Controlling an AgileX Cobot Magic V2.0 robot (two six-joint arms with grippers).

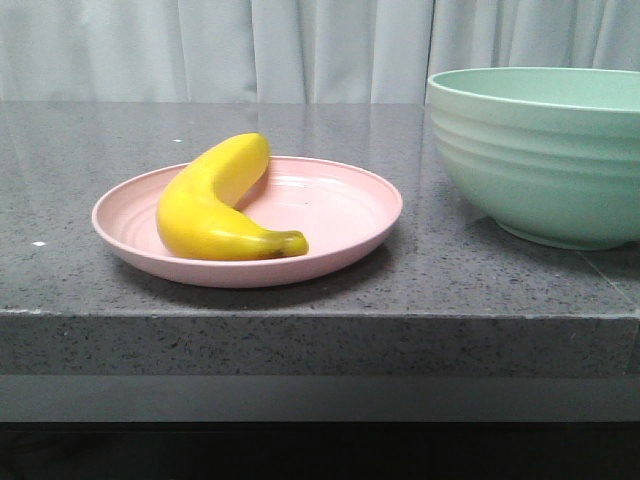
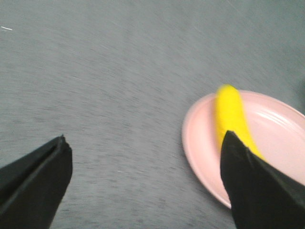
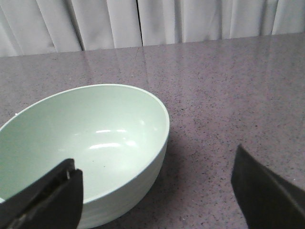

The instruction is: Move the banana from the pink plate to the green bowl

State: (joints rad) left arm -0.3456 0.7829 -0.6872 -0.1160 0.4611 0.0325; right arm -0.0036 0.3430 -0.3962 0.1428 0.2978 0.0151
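The yellow banana (image 1: 215, 205) lies curved on the pink plate (image 1: 345, 215) at the table's front left. The mint-green bowl (image 1: 545, 150) stands to the right, empty as far as the right wrist view (image 3: 100, 138) shows. No gripper shows in the front view. In the blurred left wrist view my left gripper (image 2: 145, 143) is open over bare table, with the plate (image 2: 200, 143) and banana (image 2: 229, 112) by one finger (image 2: 257, 191). My right gripper (image 3: 155, 167) is open and empty by the bowl's rim.
The grey speckled table (image 1: 100, 150) ends in a front edge just before the plate. A white curtain (image 1: 300, 45) hangs behind the table.
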